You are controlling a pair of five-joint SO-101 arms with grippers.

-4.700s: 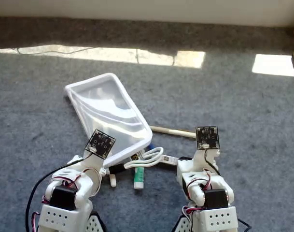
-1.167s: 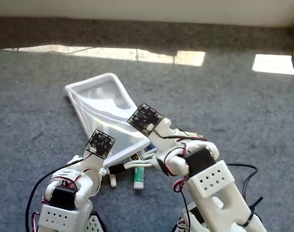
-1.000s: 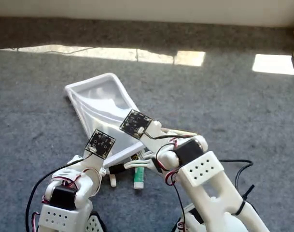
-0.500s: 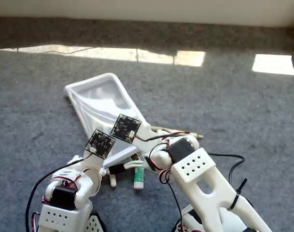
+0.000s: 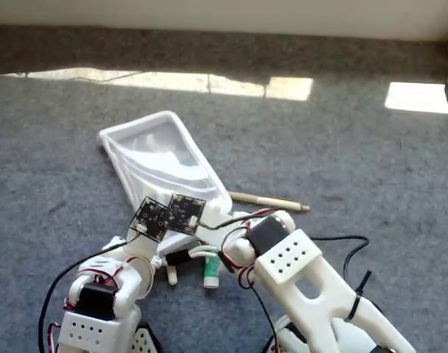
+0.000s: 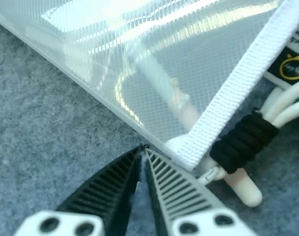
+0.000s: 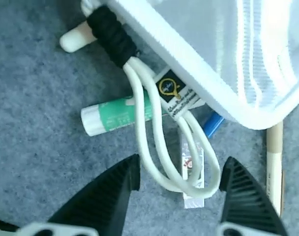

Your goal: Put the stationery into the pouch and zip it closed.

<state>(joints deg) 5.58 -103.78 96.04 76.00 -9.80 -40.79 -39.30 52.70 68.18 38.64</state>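
The clear mesh pouch [image 5: 165, 163] lies flat on the grey carpet, its white-banded end [image 6: 237, 83] toward the arms. A white cord loop [image 7: 159, 147] with a black wrap [image 7: 112, 34] trails from that end. Under and beside the loop lie a green-and-white glue stick [image 7: 117, 115], a blue pen [image 7: 213, 123], a small wrapped piece [image 7: 192, 167] and a white stick [image 6: 242, 187]. A wooden pencil [image 5: 268, 200] rests further right. My right gripper [image 7: 182, 169] hangs open above the loop. My left gripper [image 6: 142, 152] is shut, tips touching the pouch's side seam.
Grey carpet [image 5: 356, 162] stretches free to the right and beyond the pouch, with bright sun patches [image 5: 418, 98] near the far wall. The two arms' wrists crowd together at the pouch's near end. A black cable [image 5: 349, 243] trails off the right arm.
The right arm has swung left from its own side and come down over the cord loop and stationery at the pouch's near end. The left arm and pouch stayed still.
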